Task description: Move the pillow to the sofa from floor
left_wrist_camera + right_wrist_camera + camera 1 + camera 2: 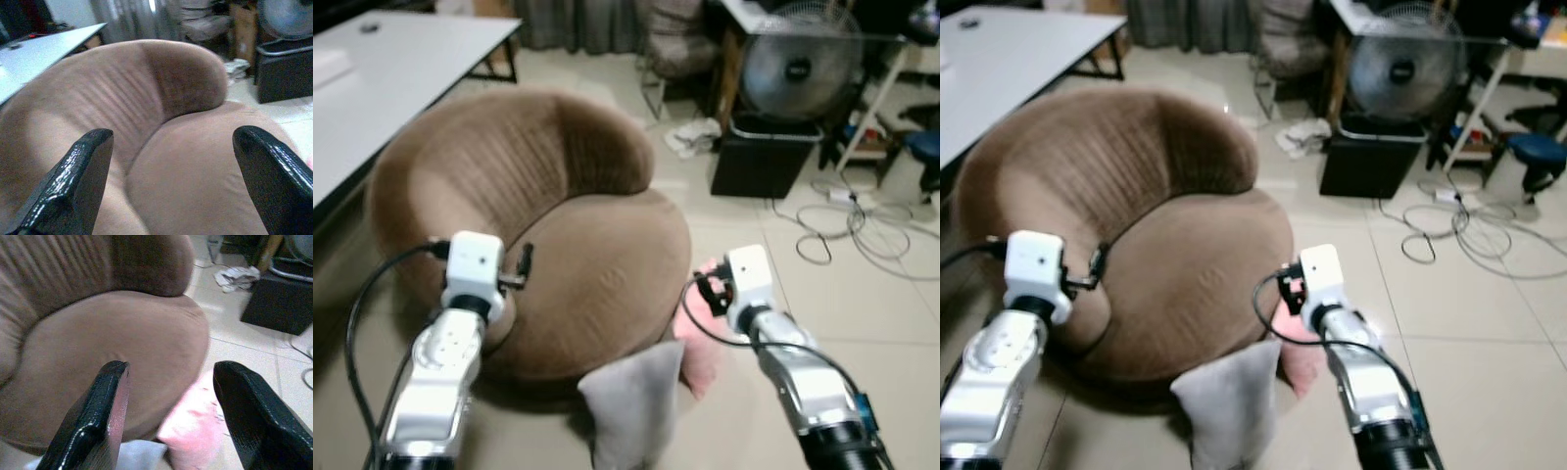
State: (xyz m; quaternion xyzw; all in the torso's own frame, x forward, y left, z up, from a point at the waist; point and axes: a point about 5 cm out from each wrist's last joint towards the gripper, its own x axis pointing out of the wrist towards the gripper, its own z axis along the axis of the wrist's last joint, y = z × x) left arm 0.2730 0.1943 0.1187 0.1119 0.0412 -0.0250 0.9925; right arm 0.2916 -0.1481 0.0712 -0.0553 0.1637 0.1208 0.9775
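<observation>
a round brown sofa [558, 235] sits on the tiled floor [822, 323] in front of the robot, its ribbed back curving up on the robot's left side. 2 pillows lie on the floor against the sofa's near edge: a grey pillow [631, 406] standing on its edge, leaning at the front of the seat, and a pink pillow [700, 338] just beside it, tucked against the sofa's right flank. the 2 appear to touch, though the blur makes that hard to confirm.

the left gripper [171, 181] hangs above the sofa's left arm with its 2 black fingers [73, 186] spread wide and nothing between them. the right gripper [171, 416] hovers over the right edge of the seat, above the pink pillow, its fingers [93, 426] also apart and holding nothing.

a white table [391, 69] stands behind the sofa on the left. further back on the right are a fan [798, 64], a black box [764, 157] beneath it, a crumpled cloth [693, 135] on the tiles and loose cables [847, 225] trailing across the floor.
</observation>
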